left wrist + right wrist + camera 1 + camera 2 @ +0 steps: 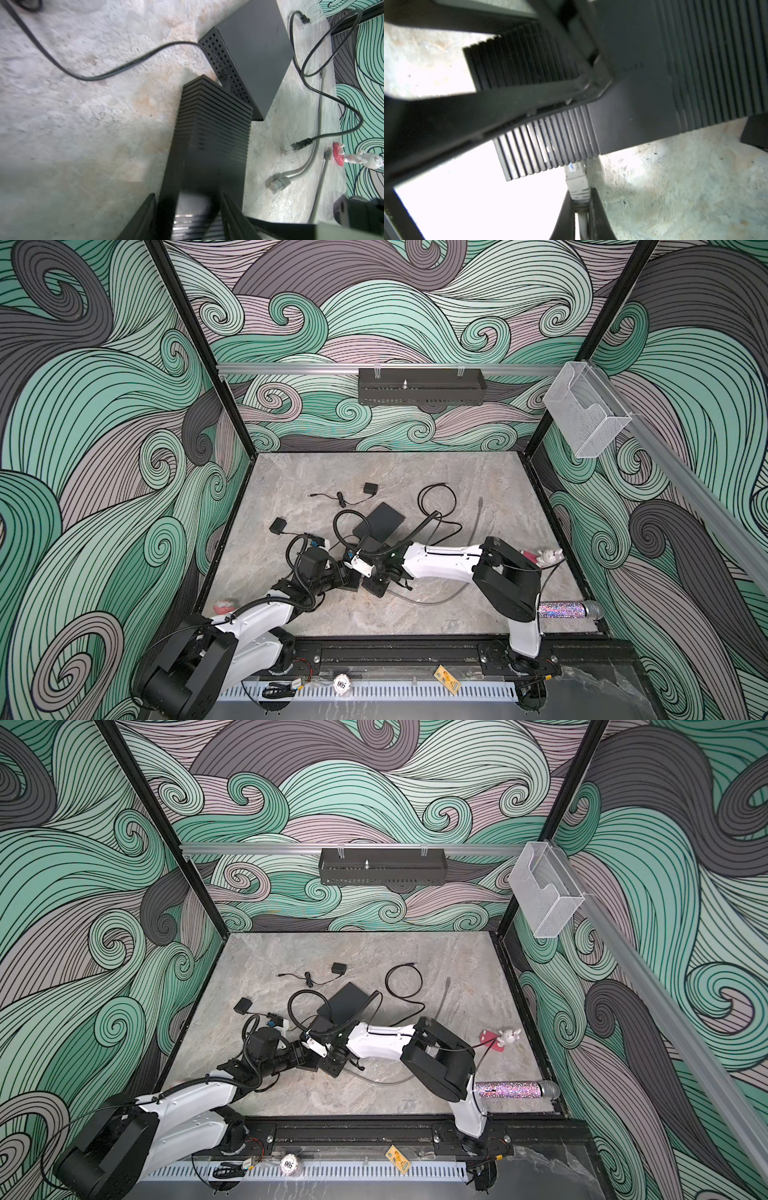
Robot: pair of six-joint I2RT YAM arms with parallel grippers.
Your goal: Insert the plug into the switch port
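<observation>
Inserting: my right claw point(580, 194) pinches the plug point(577, 178) at the switch point(633, 116), which is clamped in my left claw point(188, 195); next, a straight push home.

Teal, mauve and grey waves swirl across the walls point(374, 302); tabletop point(457, 472) mottled grey, ribbed switch point(214, 116) black, plug point(578, 182) pale grey.

- Left arm point(270, 616), lower left in both top views: white shells, black joint housings, black ribbed conduit point(296, 570).
- Right arm point(442, 560), right of centre: white shells, boxy black elbow point(505, 585), thin black cable.
- Black base brackets point(492, 654), silver screws, bottom edge.
- Flat black tapering fingers point(599, 212), right wrist view.
</observation>
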